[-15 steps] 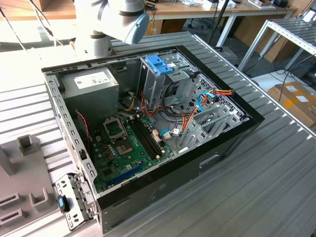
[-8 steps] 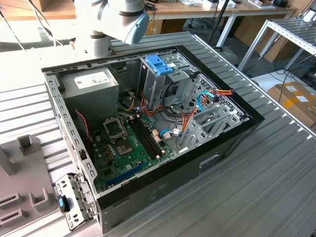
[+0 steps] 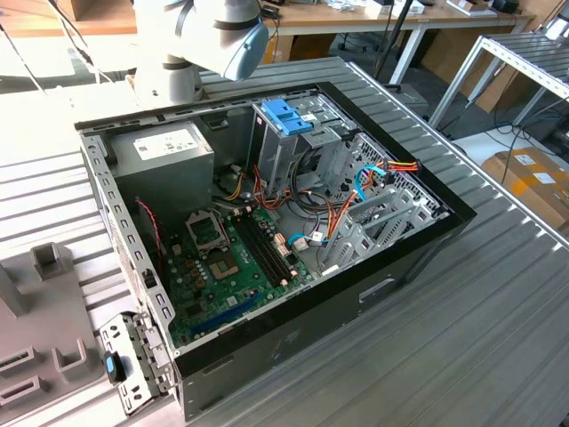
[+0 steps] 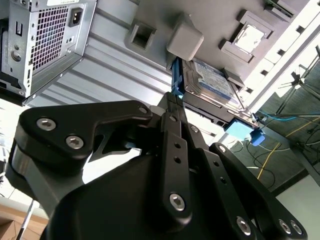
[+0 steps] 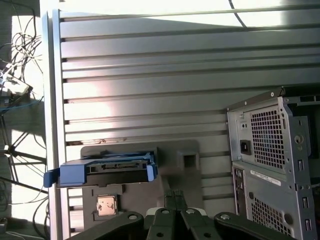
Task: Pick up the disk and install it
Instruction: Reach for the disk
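The disk (image 4: 212, 80) stands on edge in a grey holder (image 4: 185, 37) on the ribbed table. It has a dark metal body and light-blue rails. In the first wrist view the disk (image 5: 107, 170) stands in the grey holder (image 5: 186, 161). My gripper (image 4: 175, 97) has its black fingers (image 4: 172, 145) together, tips close to the blue rail at the disk's end, with nothing between them. In the first wrist view the gripper (image 5: 173, 196) sits just off that same end of the disk.
The open computer case (image 3: 418, 249) shows its motherboard (image 3: 227, 258) and a blue-handled drive cage (image 3: 289, 116). The arm (image 3: 222, 36) stands behind it. The case's rear panel (image 5: 272, 150) rises near the holder. A grey fixture (image 3: 40, 294) lies at the exterior view's left.
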Motion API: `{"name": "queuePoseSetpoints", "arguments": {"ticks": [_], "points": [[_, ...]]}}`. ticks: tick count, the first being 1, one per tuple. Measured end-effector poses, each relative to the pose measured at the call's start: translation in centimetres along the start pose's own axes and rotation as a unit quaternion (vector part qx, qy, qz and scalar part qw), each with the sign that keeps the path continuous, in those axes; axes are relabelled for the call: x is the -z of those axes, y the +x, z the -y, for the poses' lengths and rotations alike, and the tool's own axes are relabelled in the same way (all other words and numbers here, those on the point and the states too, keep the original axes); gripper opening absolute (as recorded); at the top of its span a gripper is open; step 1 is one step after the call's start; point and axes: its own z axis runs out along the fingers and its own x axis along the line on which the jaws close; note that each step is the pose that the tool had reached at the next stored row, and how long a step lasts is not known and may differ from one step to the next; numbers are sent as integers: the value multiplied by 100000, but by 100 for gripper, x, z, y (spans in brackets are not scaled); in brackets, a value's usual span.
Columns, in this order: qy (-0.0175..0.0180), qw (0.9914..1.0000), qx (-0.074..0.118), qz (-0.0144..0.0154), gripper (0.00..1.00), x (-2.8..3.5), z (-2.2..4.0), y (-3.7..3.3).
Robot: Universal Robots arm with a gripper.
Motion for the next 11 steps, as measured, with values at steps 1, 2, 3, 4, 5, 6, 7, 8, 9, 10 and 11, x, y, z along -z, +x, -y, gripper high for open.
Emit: {"name": "queuePoseSetpoints", "arguments": {"ticks": [1, 2, 3, 4, 5, 6, 7, 8, 9, 10, 11], "points": [[-2, 100000, 0, 4, 11, 0, 0, 4], [-4, 100000, -2, 6, 11, 0, 0, 7], [0, 100000, -2, 1, 11, 0, 1, 10], [1, 100000, -4, 1, 11, 0, 1, 13], [-1, 100000, -2, 1, 11, 0, 1, 18], [0, 100000, -3, 1, 11, 1, 1, 23], [-1, 100000, -7, 5, 11, 1, 2, 32], [-1, 100000, -2, 3, 11, 1, 3, 44], [-1, 100000, -3, 1, 11, 2, 4, 52], [0, 100000, -3, 0, 11, 2, 4, 59], [0, 100000, -5, 1, 11, 2, 5, 66]]}}
